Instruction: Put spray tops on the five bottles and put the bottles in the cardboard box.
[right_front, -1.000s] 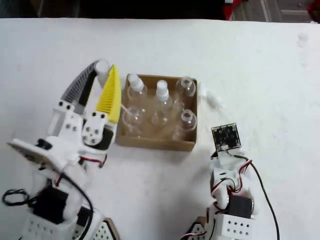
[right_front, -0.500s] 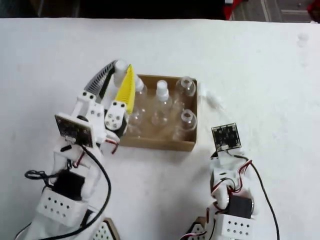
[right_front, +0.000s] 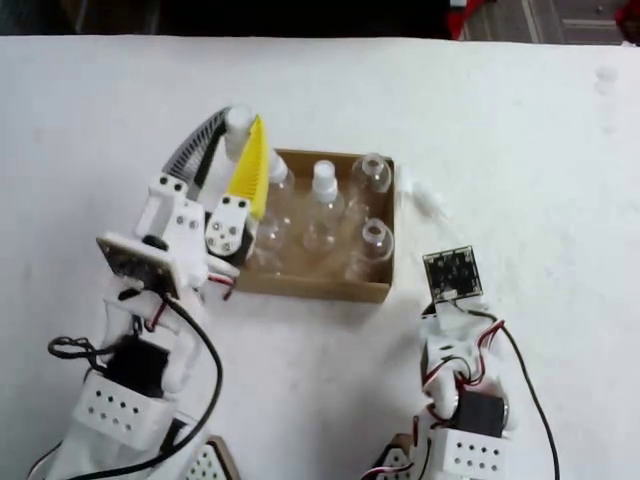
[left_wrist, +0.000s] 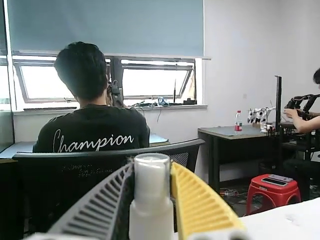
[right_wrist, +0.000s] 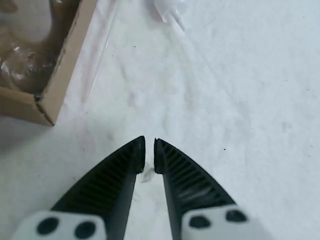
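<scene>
- Left end effector (right_front: 241, 118) grips a white spray top (left_wrist: 151, 200) near the cardboard box's (right_front: 320, 286) corner.
- Right end effector (right_wrist: 149, 150) sits closed, empty, above the table (right_wrist: 235, 100).

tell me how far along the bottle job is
Done: five bottles sit in the cardboard box, two already wearing spray tops. In hand: the left hand grips a spray top by the box's far corner. Left: three open bottles need tops; a loose top lies on the table beside the box. The right hand rests shut, empty.
</scene>
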